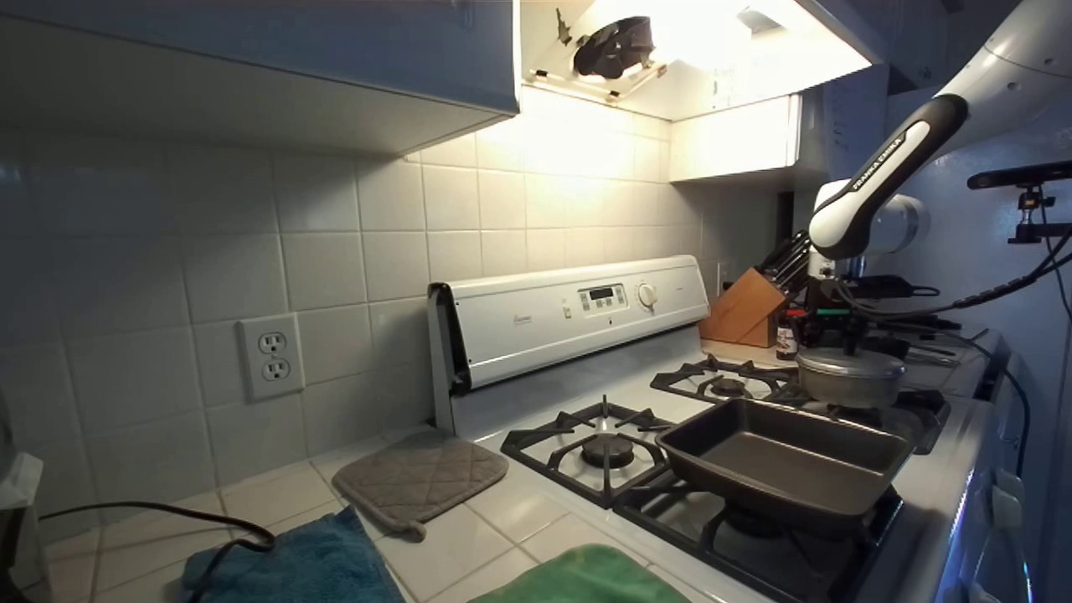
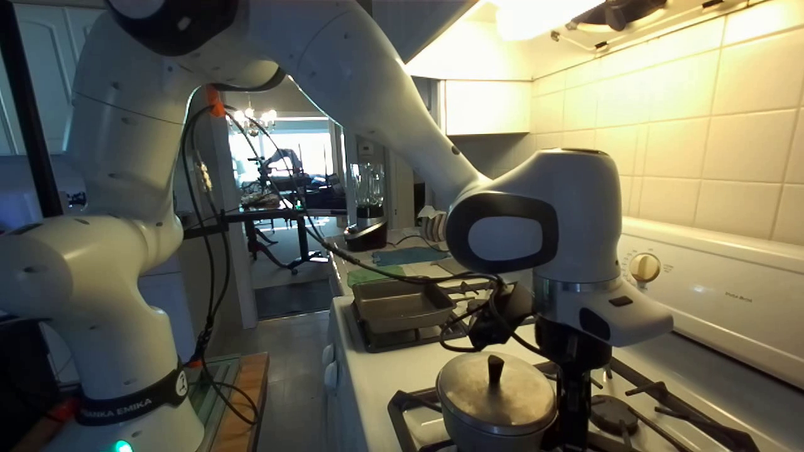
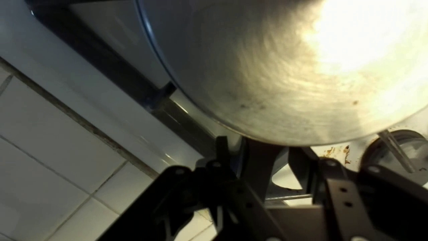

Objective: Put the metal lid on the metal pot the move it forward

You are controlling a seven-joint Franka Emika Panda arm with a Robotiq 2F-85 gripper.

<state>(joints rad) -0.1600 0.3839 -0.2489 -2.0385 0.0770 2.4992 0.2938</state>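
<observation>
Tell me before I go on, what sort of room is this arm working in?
It looks like a kitchen, probably a household one: there is a gas stove with a wooden knife block beyond it, and a blender in the background.

Bent arm (image 2: pixel 377 81), pincer (image 3: pixel 260 152) downward, spread apart

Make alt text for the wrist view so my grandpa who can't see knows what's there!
A shiny, round metal lid fills much of the top, with glare at its upper right. At the bottom, the black end effector stands open near the lid's edge. Pale tiles lie at lower left, and part of a stove burner shows at right.
</observation>
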